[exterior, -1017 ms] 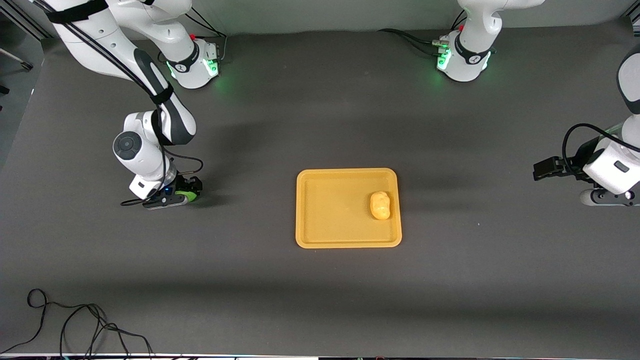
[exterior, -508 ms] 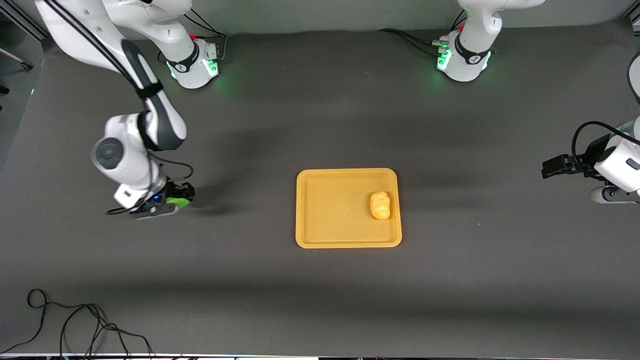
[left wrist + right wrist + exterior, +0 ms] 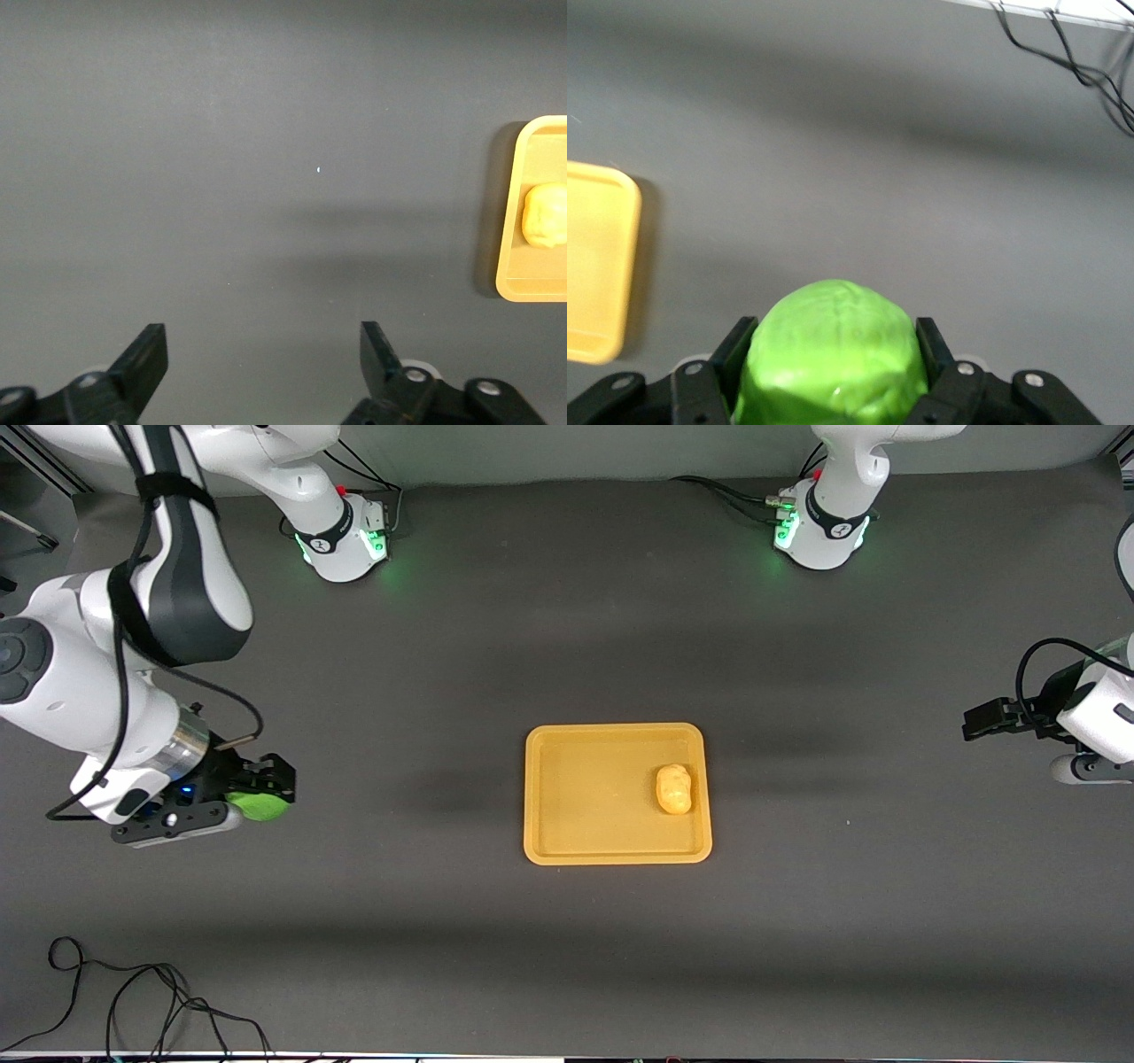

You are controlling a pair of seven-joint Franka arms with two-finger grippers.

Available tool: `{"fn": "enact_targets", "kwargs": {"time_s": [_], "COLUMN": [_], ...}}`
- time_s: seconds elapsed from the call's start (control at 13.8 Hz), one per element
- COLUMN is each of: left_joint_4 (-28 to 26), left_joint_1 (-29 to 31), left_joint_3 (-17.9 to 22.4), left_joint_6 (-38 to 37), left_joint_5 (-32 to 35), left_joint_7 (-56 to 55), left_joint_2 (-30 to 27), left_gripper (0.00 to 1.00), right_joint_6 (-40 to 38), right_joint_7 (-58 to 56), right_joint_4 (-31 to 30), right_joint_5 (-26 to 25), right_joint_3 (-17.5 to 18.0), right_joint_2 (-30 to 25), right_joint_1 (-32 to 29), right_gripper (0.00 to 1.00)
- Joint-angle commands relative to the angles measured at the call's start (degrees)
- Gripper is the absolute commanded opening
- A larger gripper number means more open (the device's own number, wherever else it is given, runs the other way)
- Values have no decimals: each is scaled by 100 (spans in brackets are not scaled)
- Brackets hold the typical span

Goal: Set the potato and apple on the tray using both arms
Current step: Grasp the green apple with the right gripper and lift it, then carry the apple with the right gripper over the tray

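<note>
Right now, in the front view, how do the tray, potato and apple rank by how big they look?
1. Tray, by far the largest.
2. Potato and apple: look similar; the apple is partly hidden in the right end effector, so no ranking.

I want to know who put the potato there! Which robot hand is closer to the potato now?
Left. The left gripper, empty, hangs over the table at the left arm's end, closer to the potato on the tray. The right gripper, holding the apple, is over its own end.
</note>
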Motion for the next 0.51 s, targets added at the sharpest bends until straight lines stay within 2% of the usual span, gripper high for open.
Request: {"fn": "enact_targets", "kwargs": {"time_s": [0.0,0.22,0.44], "left_joint_4": [-53,35,35], "left_joint_1": [-55,-63,-89], "left_joint_3": [67,67,50], "left_joint_6": [24,-11,129], "left_joint_5": [-68,-51,-51], "left_joint_7": [-29,-258,-318], "left_joint_2": [-202,-193,-202], "left_gripper": [100,100,100], "right_joint_6": [-432,-477,-337], "right_joint_7": [1194,2765,4120], "right_joint_4": [1644,2787,3553], "right_joint_5": [34,8,-36], "right_joint_3": [-40,-49,-58], "right_joint_2": [1318,2329,3200], "right_joint_1": [623,1362,2118], "right_gripper": [51,49,46]}}
